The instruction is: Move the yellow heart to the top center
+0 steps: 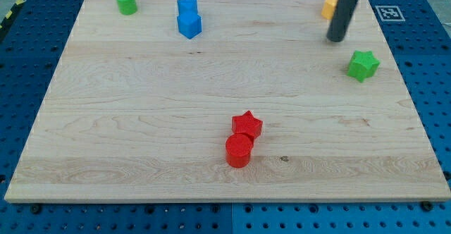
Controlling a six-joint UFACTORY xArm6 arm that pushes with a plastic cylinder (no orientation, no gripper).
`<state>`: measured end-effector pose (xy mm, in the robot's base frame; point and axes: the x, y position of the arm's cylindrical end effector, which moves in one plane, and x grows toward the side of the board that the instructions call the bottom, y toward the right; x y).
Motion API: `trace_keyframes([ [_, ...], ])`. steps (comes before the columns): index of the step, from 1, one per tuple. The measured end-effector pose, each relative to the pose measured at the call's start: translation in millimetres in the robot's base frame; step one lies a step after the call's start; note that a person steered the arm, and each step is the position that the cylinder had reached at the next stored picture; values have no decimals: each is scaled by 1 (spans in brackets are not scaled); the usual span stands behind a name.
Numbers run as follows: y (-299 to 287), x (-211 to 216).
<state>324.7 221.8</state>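
My tip [337,39]: it is resting on the counter [141,121] near the view's top right, just below and right of the yellow block.
Claw state: I am carrying no claw, only a dark rod, so I cannot tell of any apart or together.
Yellow block [329,6]: it is sitting at the top right edge, half hidden behind my rod; I cannot tell its shape.
Around: the green star [363,65] is lying to the lower right of my tip, apart from it.
Top centre path: 2 blue blocks [189,18] are touching, left of centre.
Green count: 2, with a green cylinder [127,1] at top left.
Red count: 2, a red star [246,125] touching a red cylinder [239,151], bottom centre.
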Motion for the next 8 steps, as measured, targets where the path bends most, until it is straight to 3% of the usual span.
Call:
trace_keyframes([
  [1, 48, -34],
  [2, 62, -97],
  [5, 38, -133],
  [8, 45, -100],
])
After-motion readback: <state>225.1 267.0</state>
